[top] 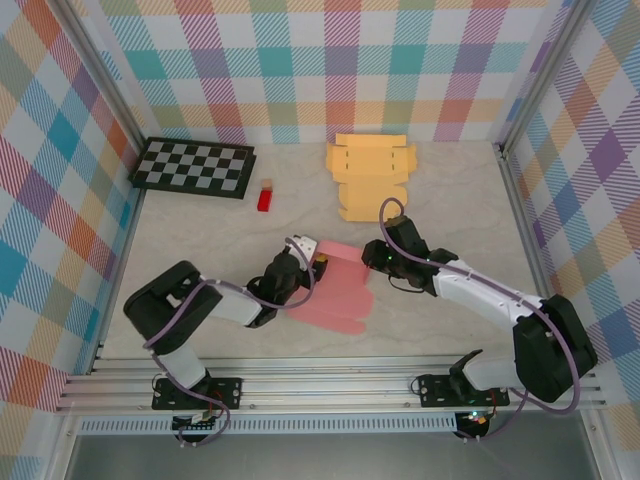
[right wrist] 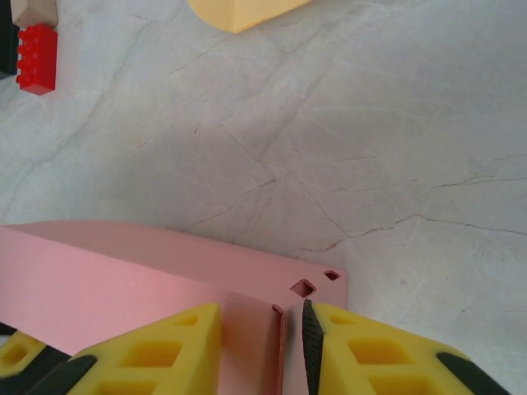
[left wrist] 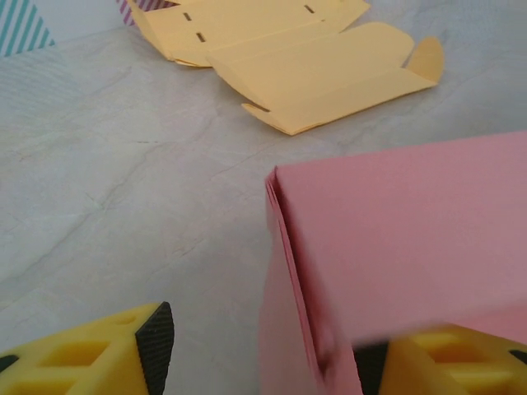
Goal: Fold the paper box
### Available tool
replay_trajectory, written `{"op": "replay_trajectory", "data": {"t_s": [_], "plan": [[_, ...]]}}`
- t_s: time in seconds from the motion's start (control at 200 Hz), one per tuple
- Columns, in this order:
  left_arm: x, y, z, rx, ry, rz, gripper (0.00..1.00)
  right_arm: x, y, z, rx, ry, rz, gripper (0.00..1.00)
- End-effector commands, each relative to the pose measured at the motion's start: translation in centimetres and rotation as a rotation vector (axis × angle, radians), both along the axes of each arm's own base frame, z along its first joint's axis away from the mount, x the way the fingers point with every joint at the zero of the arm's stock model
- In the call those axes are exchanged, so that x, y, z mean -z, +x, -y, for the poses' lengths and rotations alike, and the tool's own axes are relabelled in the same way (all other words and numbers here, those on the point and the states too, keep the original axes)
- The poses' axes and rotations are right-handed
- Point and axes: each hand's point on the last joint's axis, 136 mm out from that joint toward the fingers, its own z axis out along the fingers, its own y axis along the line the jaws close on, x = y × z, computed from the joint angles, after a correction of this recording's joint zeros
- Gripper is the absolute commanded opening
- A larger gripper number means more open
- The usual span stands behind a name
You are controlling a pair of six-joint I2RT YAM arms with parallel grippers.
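paper box point(top: 338, 292) mid-fold: right claw point(right wrist: 262, 325) straddles an upright end flap point(right wrist: 251, 313), grip uncertain; left claw point(left wrist: 263, 350) has jaws apart, side wall point(left wrist: 395, 239) against its right finger. next probably needs a pinch, then a crease.

The pink paper box point(top: 338, 292) lies partly folded, its far panel raised, rounded flaps flat.

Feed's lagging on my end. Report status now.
Left gripper: jaws open around pink box edge. Right gripper: jaws astride its end flap, grip unclear. Box part-folded. Yellow blank, red brick well clear.
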Motion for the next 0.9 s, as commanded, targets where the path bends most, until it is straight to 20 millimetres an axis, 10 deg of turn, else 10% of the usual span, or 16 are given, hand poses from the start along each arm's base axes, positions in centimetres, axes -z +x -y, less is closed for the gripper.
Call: {"op": "replay_trajectory", "data": {"t_s": [0.0, 0.245, 0.895], "plan": [[-1.2, -2.1, -0.4, 0.081, 0.003, -0.034, 0.61, 3.3, -2.4, 2.5, 0.026, -0.113, -0.112, 0.32], [0.5, -3.2, -2.4, 0.159, 0.059, -0.135, 0.62, 2.5, -1.9, 2.2, 0.012, -0.112, -0.085, 0.32], [3.7, 3.7, 0.2, 0.049, 0.02, -0.118, 0.46, 2.7, -2.2, 1.9, -0.025, -0.126, -0.113, 0.32]]}}
